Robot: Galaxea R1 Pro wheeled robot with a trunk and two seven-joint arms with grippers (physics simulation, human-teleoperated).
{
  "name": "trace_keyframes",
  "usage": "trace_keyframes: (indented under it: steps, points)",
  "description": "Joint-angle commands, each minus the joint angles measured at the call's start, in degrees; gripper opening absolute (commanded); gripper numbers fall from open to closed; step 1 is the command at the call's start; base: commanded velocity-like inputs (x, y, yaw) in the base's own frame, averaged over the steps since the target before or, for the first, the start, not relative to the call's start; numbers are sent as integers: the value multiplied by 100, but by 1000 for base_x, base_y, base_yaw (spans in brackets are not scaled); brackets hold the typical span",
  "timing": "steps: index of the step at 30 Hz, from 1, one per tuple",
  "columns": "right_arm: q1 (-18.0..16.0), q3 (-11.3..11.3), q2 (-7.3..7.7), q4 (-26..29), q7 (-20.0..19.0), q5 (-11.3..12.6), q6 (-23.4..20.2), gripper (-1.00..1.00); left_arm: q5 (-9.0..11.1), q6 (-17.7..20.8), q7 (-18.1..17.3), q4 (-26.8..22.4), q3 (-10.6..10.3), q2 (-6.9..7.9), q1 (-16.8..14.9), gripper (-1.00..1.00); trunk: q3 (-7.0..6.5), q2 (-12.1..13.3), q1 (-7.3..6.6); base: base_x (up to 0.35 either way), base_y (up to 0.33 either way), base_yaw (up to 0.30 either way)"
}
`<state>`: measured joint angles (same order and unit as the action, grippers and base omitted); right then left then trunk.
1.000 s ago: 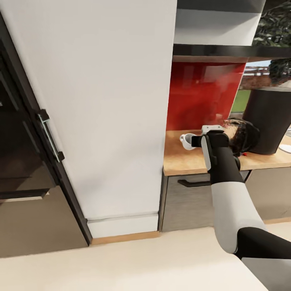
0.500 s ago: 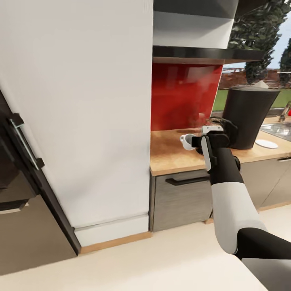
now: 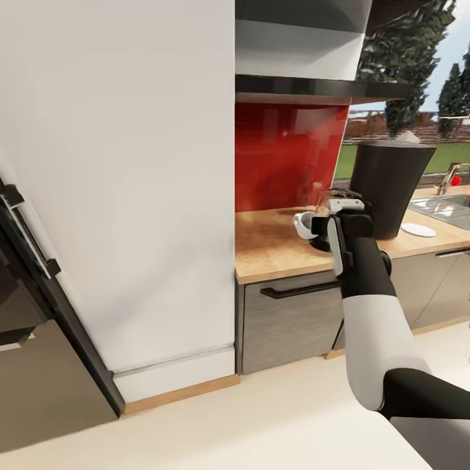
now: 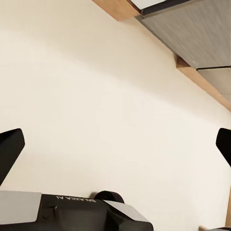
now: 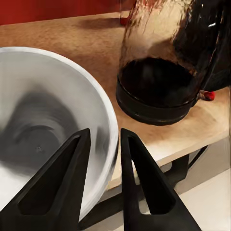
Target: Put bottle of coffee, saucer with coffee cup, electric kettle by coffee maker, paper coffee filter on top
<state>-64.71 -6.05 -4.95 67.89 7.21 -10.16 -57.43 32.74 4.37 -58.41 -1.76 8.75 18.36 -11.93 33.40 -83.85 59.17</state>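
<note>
My right gripper (image 5: 103,144) pinches the rim of the white coffee cup (image 3: 303,225), one finger inside the bowl and one outside, and in the head view my own gripper hides only the right edge of the cup, so I see most of it, with its open mouth, over the countertop (image 3: 274,251). The electric kettle (image 5: 166,67) stands on the wood just beside the cup, its top cut off in the right wrist view, and the tall dark coffee maker (image 3: 390,186) stands behind it with the saucer (image 3: 418,230) close by. My left gripper (image 4: 115,149) has its two black tips spread wide over the pale floor (image 4: 115,91).
</note>
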Motion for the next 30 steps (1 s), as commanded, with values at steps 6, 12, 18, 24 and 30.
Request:
trace_keyframes:
  steps: [6, 12, 18, 24, 30]
  points:
    - [1, -11, -6, 119, -17, -30, -23, -100, -23, 46, -28, 0, 45, 1, -2, 100, -8, -3, 0, 0, 0, -158]
    - [34, -11, -6, 135, -17, -30, -22, -100, -23, 46, -23, 0, 47, 1, -2, 100, -24, -3, 0, 0, 75, -148]
    - [77, -11, -6, 137, -17, -30, -22, -100, -23, 46, -22, 0, 46, 1, -2, 100, -26, -3, 0, 0, 114, -27]
    - [89, -19, 11, 143, -17, -38, -22, -100, -23, 46, -22, 0, 46, 1, -2, 100, -35, -3, 0, 0, 5, -206]
    - [90, -33, 48, 146, -17, -45, -22, -100, -23, 46, -22, 0, 47, 1, -2, 100, -47, -3, 0, 0, 0, -242]
